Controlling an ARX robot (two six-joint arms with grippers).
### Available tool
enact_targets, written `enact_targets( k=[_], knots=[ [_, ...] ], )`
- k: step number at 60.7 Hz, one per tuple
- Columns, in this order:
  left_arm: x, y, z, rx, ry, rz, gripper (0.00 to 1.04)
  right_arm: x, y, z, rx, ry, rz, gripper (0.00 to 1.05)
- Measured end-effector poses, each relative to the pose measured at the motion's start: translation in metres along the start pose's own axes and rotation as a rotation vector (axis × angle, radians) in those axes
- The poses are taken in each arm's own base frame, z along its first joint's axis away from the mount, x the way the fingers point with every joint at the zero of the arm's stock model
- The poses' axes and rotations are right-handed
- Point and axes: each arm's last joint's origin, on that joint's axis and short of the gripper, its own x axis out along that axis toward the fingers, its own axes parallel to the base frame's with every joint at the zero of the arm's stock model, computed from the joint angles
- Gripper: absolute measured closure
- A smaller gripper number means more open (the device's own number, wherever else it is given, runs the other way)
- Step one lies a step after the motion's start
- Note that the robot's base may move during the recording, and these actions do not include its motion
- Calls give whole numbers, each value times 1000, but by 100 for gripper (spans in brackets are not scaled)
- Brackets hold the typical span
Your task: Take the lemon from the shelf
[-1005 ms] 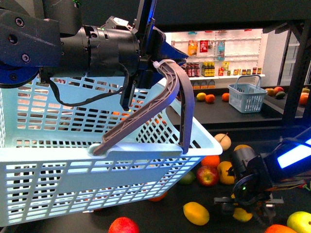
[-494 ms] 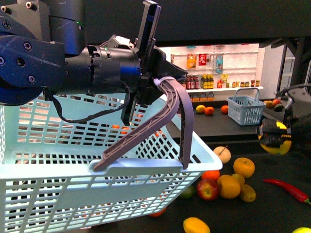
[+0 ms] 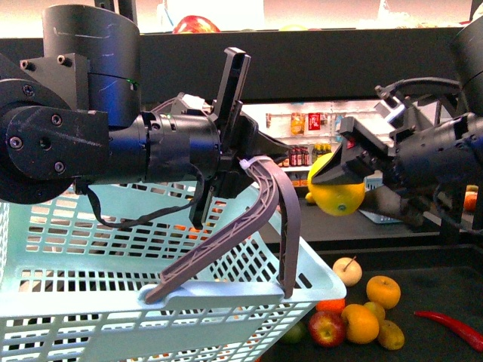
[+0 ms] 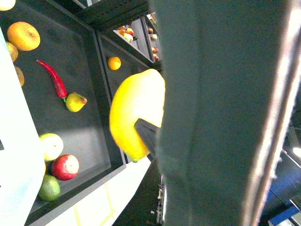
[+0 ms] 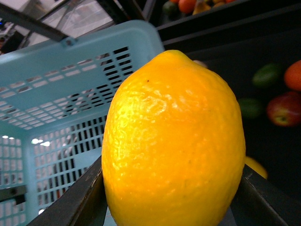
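Note:
My right gripper (image 3: 337, 179) is shut on the yellow lemon (image 3: 341, 196) and holds it in the air above the black shelf tier (image 3: 445, 290), just right of the basket's rim. Up close, the lemon (image 5: 174, 141) fills the right wrist view between two dark fingers (image 5: 80, 202), with the pale blue basket (image 5: 61, 94) behind it. My left gripper (image 3: 243, 162) is shut on the grey basket handle (image 3: 266, 200) and holds the basket (image 3: 90, 302) up at the left. In the left wrist view the handle (image 4: 221, 113) blocks most of the picture, and the lemon (image 4: 134, 110) shows beside it.
Loose fruit lies on the tier below the lemon: a red apple (image 3: 326, 328), oranges (image 3: 383, 290), a pear (image 3: 346, 270) and a red chili (image 3: 453, 328). The lip of an upper tier (image 3: 317, 64) runs overhead. Pale store shelving with bottles (image 3: 306, 154) stands far behind.
My right gripper has risen from low on the shelf tier and moved left with the lemon, ending beside the basket. The left arm and basket have sunk slightly in view.

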Motion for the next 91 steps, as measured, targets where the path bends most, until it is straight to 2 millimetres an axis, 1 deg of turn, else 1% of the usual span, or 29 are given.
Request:
enact_targets(
  k=[8,22,36,37,38,45,46,52,54,57,63,68,76,79,81,83,85,87,91],
  knots=[
    [0,0,0,-1,0,0,99,12,4,-12,46,28,21,43],
    [0,0,0,-1,0,0,99,34,5,-34,99,76,25,43],
    [0,0,0,0,0,0,99,48,4,-48,116,110,10,42],
    [0,0,0,0,0,0,99,48,4,-48,115,110,9,41],
    [0,0,0,0,0,0,99,49,5,-48,117,109,12,37],
    [0,0,0,-1,0,0,99,49,6,-47,112,95,27,23],
    [0,0,0,0,0,0,99,49,6,-46,110,92,31,20],
    [0,0,0,-1,0,0,99,47,4,-42,110,72,34,7],
    [0,0,0,-2,0,0,99,46,3,-41,109,65,31,6],
    [0,0,0,-3,1,0,99,43,1,-37,111,53,36,7],
    [0,1,0,-10,3,1,99,33,-5,-26,96,8,4,7],
    [0,1,0,-10,0,3,99,20,-12,-11,66,-51,-22,7],
    [0,1,0,-6,-3,4,99,-8,-28,16,-44,-181,-112,7],
    [0,1,0,-7,-3,4,99,-20,-37,26,-92,-236,-163,7],
    [0,1,0,-6,-4,4,99,-29,-50,32,-143,-270,-208,7],
    [0,1,0,-6,-4,4,99,-35,-61,34,-183,-280,-247,7],
    [0,1,0,-9,1,2,99,-37,-78,30,-217,-272,-286,7],
    [0,1,0,-9,2,1,99,-36,-92,23,-243,-256,-312,7],
    [0,1,0,-10,3,1,99,-32,-110,11,-273,-224,-342,7]
  ],
)
